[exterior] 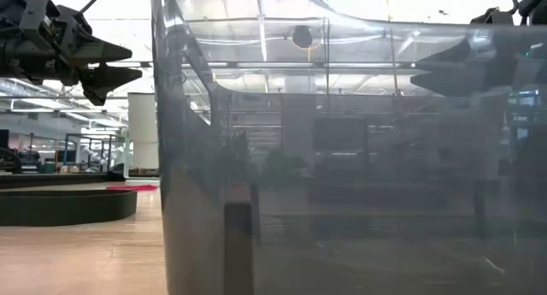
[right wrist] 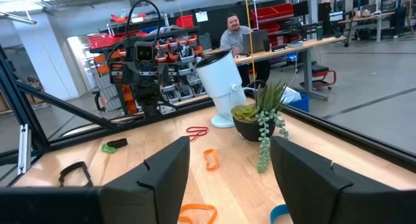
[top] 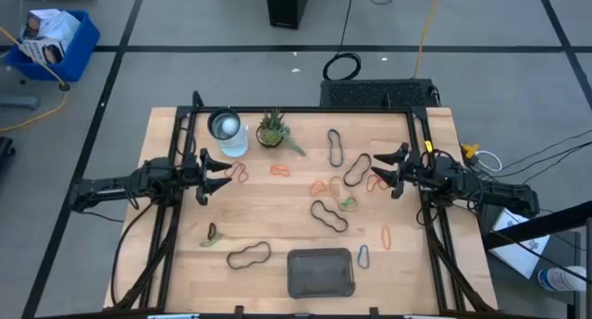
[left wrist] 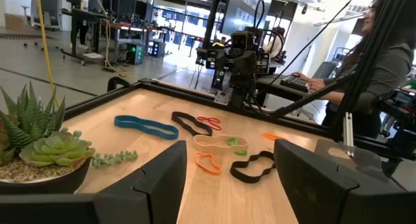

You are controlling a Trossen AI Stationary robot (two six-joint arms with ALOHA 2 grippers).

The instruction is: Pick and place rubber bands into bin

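Rubber bands lie flat and scattered on the wooden table: a blue one (top: 335, 145), a black one (top: 356, 169), a wavy black one (top: 328, 215), a large black one (top: 248, 255), and orange (top: 279, 170), red (top: 239, 173) and green (top: 350, 203) ones. The dark grey bin (top: 321, 271) stands at the near edge; its wall (exterior: 342, 158) fills most of the low view. My left gripper (top: 217, 166) hangs open above the table's left part. My right gripper (top: 384, 169) hangs open above its right part, beside the black band. Both are empty.
A potted succulent (top: 272, 130) and a white round object (top: 226, 127) stand at the far left of the table. A black frame (top: 185, 125) runs along the table's sides. A person sits beyond the table in the left wrist view (left wrist: 377, 62), and another shows in the right wrist view (right wrist: 235, 30).
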